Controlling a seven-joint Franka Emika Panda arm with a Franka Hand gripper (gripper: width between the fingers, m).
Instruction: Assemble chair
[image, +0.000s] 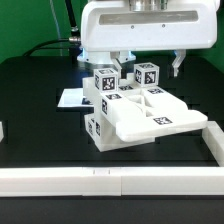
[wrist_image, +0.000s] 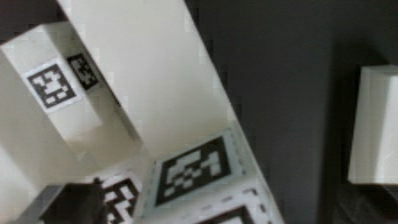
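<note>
Where the black table surface (image: 40, 115) meets the long plain white border rail (image: 110, 182), we find the chair (image: 135, 115), a matte white chunky plastic assembly bearing small black-and-white square tags, lying near the middle of the table just behind that rail. We observe it as a cluster: a broad flat slab (image: 160, 120) tilted down toward the exterior view's right, a frame with crossed braces (image: 135, 97) behind it, and upright blocks with tags (image: 104, 85) toward the exterior view's left. We cannot tell which pieces are joined and which merely rest against one another.

We see, in the wrist view, a white chair piece (wrist_image: 125, 90) close up with several tags on it; a separate white edge (wrist_image: 377, 125) shows apart from it across the dark table.

We note the white robot arm's two-finger gripper (image: 147, 62) directly above the chair, its fingers (image: 177, 66) spread wide with a tagged chair part between them. We see no contact between the fingers and any chair part.

We record a flat white paper sheet, the marker board (image: 72, 98), lying on the table at the exterior view's left, just behind the chair. A green wall (image: 30, 25) stands behind the table.
</note>
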